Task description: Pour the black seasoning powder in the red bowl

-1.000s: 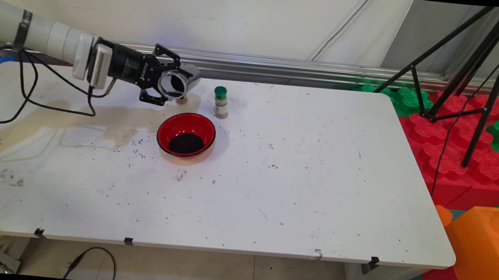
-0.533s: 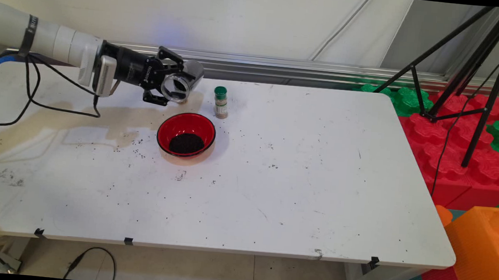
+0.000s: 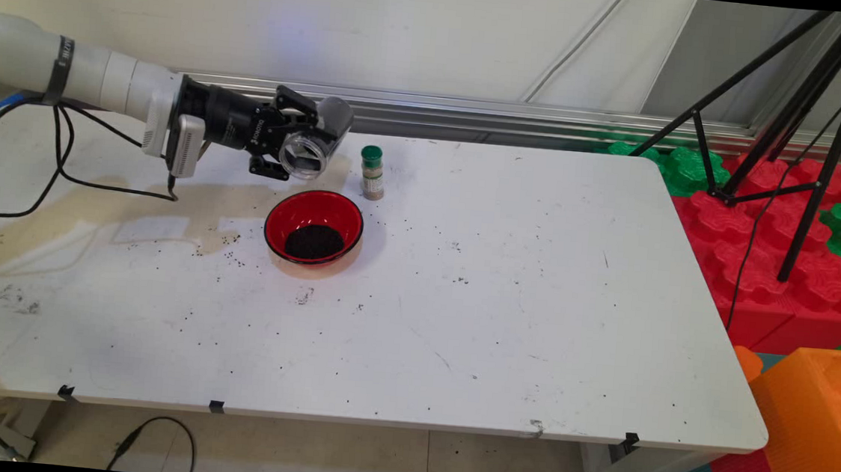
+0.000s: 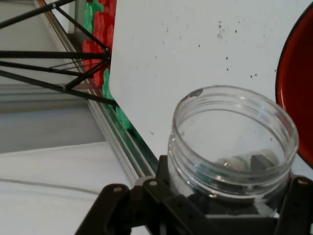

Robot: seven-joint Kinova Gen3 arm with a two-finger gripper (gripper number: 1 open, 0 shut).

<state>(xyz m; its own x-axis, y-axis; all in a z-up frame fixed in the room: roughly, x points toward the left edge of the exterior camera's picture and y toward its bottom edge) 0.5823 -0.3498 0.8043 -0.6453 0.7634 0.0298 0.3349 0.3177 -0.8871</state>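
Above the bench (image 3: 506,288), jaws clamped on a clear jar (image 3: 313,146).
Jar tipped sideways behind a red bowl (image 3: 314,226), near a green-capped bottle (image 3: 372,173).

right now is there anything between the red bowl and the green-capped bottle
In the main view, only bare table with a few dark specks separates the red bowl from the green-capped bottle.

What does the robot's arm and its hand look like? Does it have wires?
The arm is a thick, round white tube with a dark band around it. Its gripper is black, built from jointed metal links, with small white lettering on its round black wrist. Thin black cables hang in loops under the arm, and a blue one peeks out at the left.
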